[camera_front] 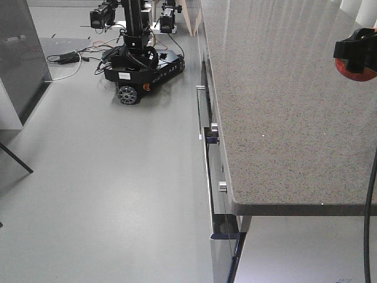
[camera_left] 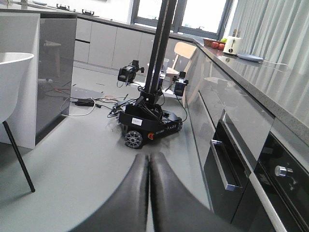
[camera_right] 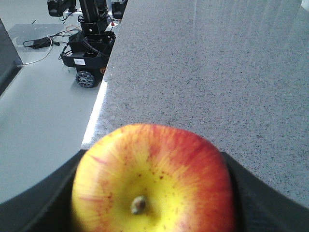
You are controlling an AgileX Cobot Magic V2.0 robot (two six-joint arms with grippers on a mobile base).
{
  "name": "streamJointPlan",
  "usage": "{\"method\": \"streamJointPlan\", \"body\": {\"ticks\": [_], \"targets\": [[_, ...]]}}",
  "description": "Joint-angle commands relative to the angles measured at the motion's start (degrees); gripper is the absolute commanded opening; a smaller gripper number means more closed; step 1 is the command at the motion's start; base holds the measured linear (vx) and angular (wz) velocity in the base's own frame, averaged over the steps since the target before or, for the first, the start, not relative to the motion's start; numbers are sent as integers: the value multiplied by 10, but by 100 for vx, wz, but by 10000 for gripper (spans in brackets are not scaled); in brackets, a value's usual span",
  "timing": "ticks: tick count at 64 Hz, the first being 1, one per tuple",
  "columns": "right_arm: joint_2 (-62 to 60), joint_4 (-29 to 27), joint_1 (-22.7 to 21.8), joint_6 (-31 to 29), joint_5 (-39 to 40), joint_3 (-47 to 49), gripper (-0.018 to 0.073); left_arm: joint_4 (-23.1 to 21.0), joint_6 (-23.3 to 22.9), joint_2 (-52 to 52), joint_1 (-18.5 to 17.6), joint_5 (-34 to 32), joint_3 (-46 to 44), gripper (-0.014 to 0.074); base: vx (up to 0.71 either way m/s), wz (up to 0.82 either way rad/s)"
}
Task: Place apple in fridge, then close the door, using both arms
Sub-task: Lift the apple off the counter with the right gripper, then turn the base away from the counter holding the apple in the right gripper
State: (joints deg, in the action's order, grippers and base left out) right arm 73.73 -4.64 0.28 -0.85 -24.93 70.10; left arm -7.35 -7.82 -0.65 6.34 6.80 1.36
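Note:
The apple [camera_right: 154, 179], red with a yellow centre around its stem end, fills the lower half of the right wrist view. Black fingers [camera_right: 43, 203] press on both of its sides. My right gripper [camera_front: 356, 56] is shut on it and holds it above the speckled grey counter [camera_front: 283, 106], at the right edge of the front view, where the apple [camera_front: 359, 75] shows red below the black fingers. My left gripper [camera_left: 149, 164] is shut with nothing between its fingertips and hangs over the grey floor. The fridge and its door are out of view.
Another black wheeled robot base [camera_front: 141, 65] stands on the floor ahead, with cables [camera_front: 68, 58] beside it. A built-in oven with handle [camera_left: 224, 164] and knobs runs under the counter. A dark grey cabinet [camera_left: 53, 72] and a white chair [camera_left: 9, 72] are on the left.

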Motion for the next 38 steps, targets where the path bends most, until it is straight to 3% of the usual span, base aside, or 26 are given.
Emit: {"method": "streamJointPlan", "body": {"ticks": [1, 38], "targets": [[-17, -2, -3, -4, 45, 18, 8, -1, -5, -9, -1, -46, 17, -6, 0, 0], [-17, -2, -3, -4, 43, 18, 8, -1, -5, -9, -1, -46, 17, -6, 0, 12]]}}
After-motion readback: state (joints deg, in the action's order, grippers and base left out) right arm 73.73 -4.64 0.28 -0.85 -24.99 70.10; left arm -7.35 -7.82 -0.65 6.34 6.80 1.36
